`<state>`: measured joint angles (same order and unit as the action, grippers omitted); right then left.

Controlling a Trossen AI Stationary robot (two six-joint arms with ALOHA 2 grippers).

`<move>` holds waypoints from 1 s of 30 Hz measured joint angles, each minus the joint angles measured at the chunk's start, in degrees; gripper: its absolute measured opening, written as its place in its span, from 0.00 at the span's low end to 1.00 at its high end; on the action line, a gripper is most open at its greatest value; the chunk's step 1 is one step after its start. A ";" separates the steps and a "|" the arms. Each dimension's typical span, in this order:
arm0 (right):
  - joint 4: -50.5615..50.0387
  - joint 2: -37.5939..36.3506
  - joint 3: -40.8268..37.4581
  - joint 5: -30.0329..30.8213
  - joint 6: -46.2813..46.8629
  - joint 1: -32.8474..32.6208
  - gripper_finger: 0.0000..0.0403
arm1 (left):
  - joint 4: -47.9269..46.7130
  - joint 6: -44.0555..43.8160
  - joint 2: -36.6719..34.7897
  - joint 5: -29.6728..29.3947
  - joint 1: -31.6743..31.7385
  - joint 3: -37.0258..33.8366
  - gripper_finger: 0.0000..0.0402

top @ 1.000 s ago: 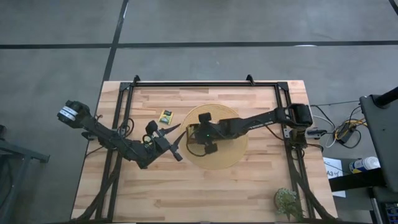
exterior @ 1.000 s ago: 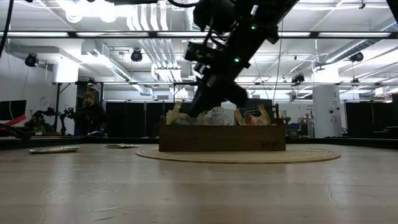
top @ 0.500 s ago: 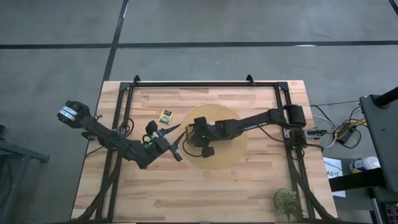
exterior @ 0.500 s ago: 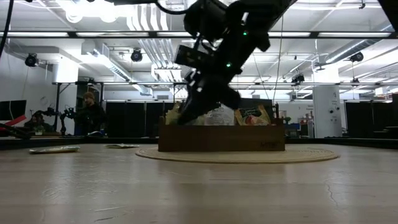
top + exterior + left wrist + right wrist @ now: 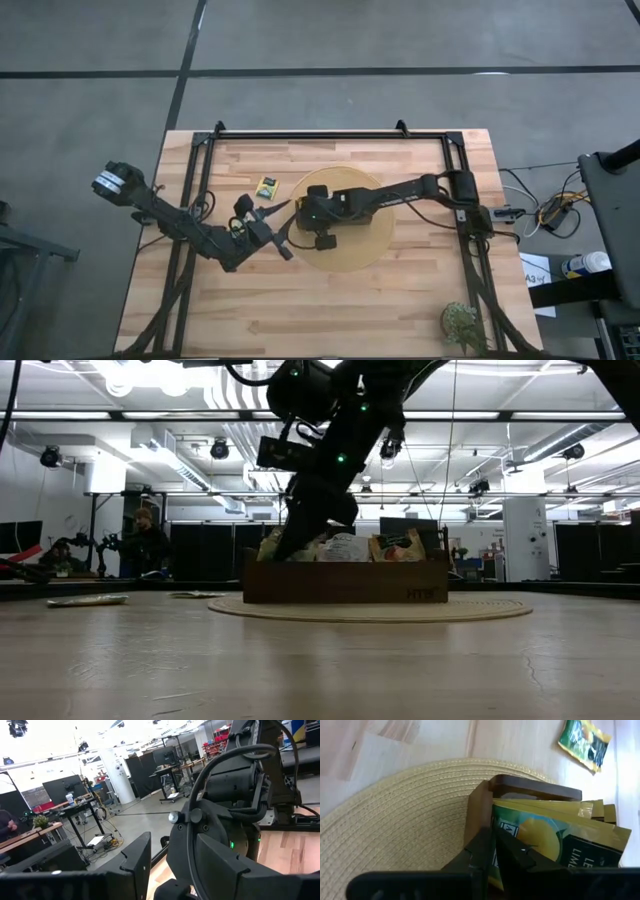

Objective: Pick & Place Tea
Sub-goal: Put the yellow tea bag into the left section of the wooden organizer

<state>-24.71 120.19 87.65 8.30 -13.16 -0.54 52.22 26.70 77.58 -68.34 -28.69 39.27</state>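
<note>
- At the end compartment of the wooden tray (image 5: pixel 485 815), the right gripper (image 5: pixel 492 851) is closed on a yellow-green tea packet (image 5: pixel 545 842) standing among others
- 2 loose tea packets lie flat on the table (image 5: pixel 420 300), beside the round mat (image 5: pixel 375 250)
- Left gripper (image 5: pixel 283 228) waits nearby, fingers apart, empty
- Risk: neighbouring packets may drag out, or the tray may shift
- Packet print reads "LIME", cut off

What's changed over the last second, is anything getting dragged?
The right gripper, shut at the yellow-green tea packets, has swung toward the left arm, dragging the brown wooden tray and round woven mat with it. The left gripper and loose packets stayed put.
</note>
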 joint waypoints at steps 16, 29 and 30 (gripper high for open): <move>0.99 -2.10 -0.38 -0.73 0.82 -0.33 0.08 | 0.00 -0.09 -0.01 -0.06 -0.04 0.00 0.38; 3.47 3.60 -0.39 2.01 0.21 1.30 0.08 | -0.11 -0.08 -0.02 -0.08 -0.07 0.06 0.38; 3.33 4.15 -0.37 1.27 -0.14 1.55 0.08 | -0.06 -0.07 -0.02 -0.01 -0.09 0.11 0.38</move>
<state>-21.37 124.34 87.28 9.58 -13.30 1.02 52.17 26.63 77.56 -68.35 -28.78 39.38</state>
